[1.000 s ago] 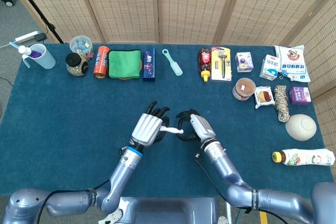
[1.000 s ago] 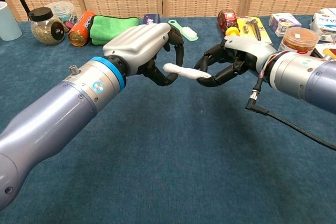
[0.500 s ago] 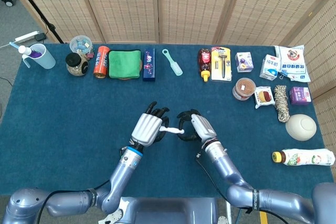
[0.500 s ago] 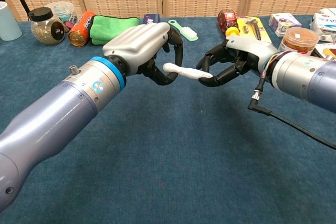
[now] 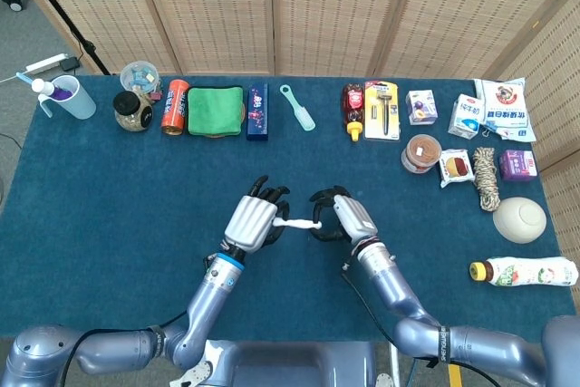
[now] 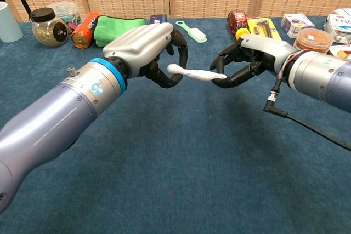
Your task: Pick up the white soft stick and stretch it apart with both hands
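The left hand [image 6: 147, 45] and right hand [image 6: 249, 58] each pinched one end of the white soft stick [image 6: 193, 73], which spanned between them above the tabletop [image 6: 181, 157].

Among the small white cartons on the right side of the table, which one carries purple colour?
The carton next to the yellow package has a purple patch; the blue-printed carton to its right has blue print instead.
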{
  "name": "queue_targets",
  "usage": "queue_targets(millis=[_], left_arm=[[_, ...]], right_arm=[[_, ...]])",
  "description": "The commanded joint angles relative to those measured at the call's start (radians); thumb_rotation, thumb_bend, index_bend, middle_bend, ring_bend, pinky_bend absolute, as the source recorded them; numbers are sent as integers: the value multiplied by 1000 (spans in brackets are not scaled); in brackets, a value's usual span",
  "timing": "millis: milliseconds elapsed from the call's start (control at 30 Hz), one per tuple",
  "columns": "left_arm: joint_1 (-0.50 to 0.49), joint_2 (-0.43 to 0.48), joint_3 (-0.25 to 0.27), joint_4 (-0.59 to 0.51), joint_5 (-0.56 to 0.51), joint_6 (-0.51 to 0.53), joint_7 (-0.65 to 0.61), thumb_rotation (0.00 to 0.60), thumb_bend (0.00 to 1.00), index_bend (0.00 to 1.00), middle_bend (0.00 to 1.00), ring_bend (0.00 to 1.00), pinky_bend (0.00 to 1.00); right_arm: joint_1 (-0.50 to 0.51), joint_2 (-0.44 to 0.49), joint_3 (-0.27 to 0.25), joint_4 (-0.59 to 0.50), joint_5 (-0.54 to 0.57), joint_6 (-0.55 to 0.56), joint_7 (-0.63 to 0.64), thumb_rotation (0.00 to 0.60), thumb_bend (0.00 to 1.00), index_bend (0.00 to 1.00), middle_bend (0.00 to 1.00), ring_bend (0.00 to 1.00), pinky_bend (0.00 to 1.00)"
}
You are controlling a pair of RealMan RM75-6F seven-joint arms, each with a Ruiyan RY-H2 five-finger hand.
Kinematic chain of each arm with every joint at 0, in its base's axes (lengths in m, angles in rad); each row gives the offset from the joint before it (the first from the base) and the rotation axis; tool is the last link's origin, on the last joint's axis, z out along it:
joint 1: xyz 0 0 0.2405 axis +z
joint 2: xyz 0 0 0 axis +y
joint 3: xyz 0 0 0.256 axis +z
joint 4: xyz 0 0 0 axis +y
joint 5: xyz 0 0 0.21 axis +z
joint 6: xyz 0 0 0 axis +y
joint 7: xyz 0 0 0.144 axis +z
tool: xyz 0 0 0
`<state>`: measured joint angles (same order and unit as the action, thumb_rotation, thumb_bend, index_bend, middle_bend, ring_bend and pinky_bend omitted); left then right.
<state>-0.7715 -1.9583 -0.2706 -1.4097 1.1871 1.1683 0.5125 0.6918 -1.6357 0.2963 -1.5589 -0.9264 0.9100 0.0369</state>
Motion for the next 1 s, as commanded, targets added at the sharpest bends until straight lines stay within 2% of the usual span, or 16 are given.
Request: queue_targets(millis=[33,400,667,1000], left_arm=[[5,11,0,-3,1,3,-5,600,380,624,274,296,95],[29,66,0,-19,3,12,-39,600,380,624,274,296,95],[56,150,0,-46,15,26,-68,600,380,624,274,295,95],[77,210,2,-62,18,35,-95,600,373,624,274,295,95]], right_arm=[[-1,5,-1,0,0,1,-2,600,355,636,286,172,0],[-13,31,0,5,1,15,-10,600,356,636,286,172,0],[-34,75,5,10,7,26,-2,600,356,636,286,172,0],[-49,106,7,6,6,34,4,600,355,636,285,172,0]])
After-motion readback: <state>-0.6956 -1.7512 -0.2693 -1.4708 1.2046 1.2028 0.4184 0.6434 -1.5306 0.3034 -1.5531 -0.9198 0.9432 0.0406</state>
